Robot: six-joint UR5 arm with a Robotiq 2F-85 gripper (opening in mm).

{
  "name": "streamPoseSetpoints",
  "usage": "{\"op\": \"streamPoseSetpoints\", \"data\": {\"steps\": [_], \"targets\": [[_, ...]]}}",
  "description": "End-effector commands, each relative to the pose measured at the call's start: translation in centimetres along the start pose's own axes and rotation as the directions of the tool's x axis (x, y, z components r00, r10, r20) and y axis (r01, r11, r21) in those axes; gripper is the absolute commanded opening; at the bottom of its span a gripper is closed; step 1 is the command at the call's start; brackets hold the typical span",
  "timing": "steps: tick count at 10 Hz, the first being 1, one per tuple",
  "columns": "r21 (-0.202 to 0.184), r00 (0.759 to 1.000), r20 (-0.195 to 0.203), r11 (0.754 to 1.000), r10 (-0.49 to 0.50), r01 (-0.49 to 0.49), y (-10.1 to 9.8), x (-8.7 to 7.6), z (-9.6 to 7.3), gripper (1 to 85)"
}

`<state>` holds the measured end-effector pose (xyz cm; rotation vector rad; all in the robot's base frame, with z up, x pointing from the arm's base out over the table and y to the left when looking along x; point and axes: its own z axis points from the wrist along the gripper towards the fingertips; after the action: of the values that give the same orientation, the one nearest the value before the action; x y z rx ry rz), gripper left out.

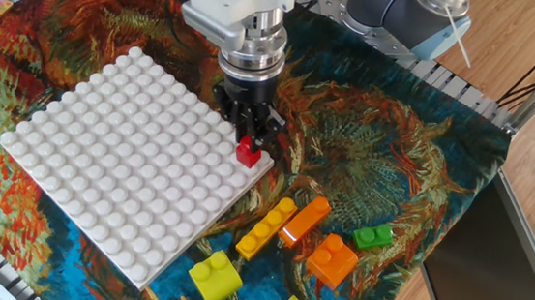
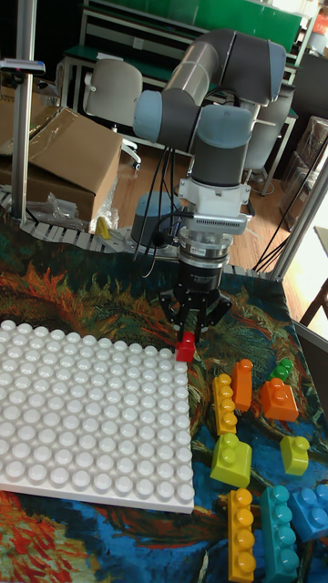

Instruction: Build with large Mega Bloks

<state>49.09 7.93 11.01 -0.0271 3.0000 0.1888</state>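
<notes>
While most of the left side is taken up by the big white square studded baseplate [image 1: 130, 162], which lies flat on the painted floral cloth [image 1: 375, 140], the action sits at its right-hand edge. There the black two-finger gripper [image 1: 249, 141] points straight down, its jaws narrowed onto a small glossy red one-stud plastic brick [image 1: 248, 152], which it grips from above. In the tall fixed view the red brick [image 2: 186, 347] hangs directly below the fingers, right at the plate's far-right corner row, apparently on or just over the outermost studs; I cannot tell whether it is already seated.

The relation that matters is vertical: brick straight under the jaws, studs straight under the brick. A cube has no long axis to line up, so my reading is that a downward press is what remains, provided it sits squarely over one stud rather than overhanging the rim.

Further right, loose on the cloth and well apart from the gripper, lie a yellow four-stud bar [image 1: 266, 228], an orange bar [image 1: 305, 220], an orange two-stud brick [image 1: 333, 260] and a small green brick [image 1: 372, 237].
</notes>
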Motion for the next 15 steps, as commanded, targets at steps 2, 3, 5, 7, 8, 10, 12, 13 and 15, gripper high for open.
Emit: {"op": "streamPoseSetpoints", "data": {"steps": [2, 3, 5, 7, 8, 10, 12, 13, 15], "targets": [[-0.002, 1.0, 0.011, 1.0, 0.016, -0.016, -0.2, 0.4, 0.1, 1.3], [-0.004, 1.0, 0.016, 1.0, 0.017, -0.017, -0.1, 0.4, 0.1, 1.3], [0.003, 1.0, 0.025, 1.0, 0.003, -0.003, -0.3, 0.2, 0.2, 1.3], [-0.016, 1.0, 0.001, 1.0, 0.004, -0.004, 0.1, 0.7, 0.0, 1.3], [-0.034, 1.0, 0.008, 0.999, 0.02, -0.02, 0.5, 0.5, 0.0, 1.3], [-0.027, 0.998, 0.04, 0.998, 0.049, -0.048, 0.3, -0.1, 0.0, 1.3], [-0.048, 0.995, 0.057, 0.996, 0.079, -0.076, 0.4, 0.2, 0.0, 1.3], [-0.057, 0.994, 0.062, 0.995, 0.088, -0.085, 0.5, 0.4, 0.1, 1.3], [-0.003, 0.997, 0.062, 0.999, 0.052, -0.052, -0.7, 0.1, -0.3, 1.3]]}}
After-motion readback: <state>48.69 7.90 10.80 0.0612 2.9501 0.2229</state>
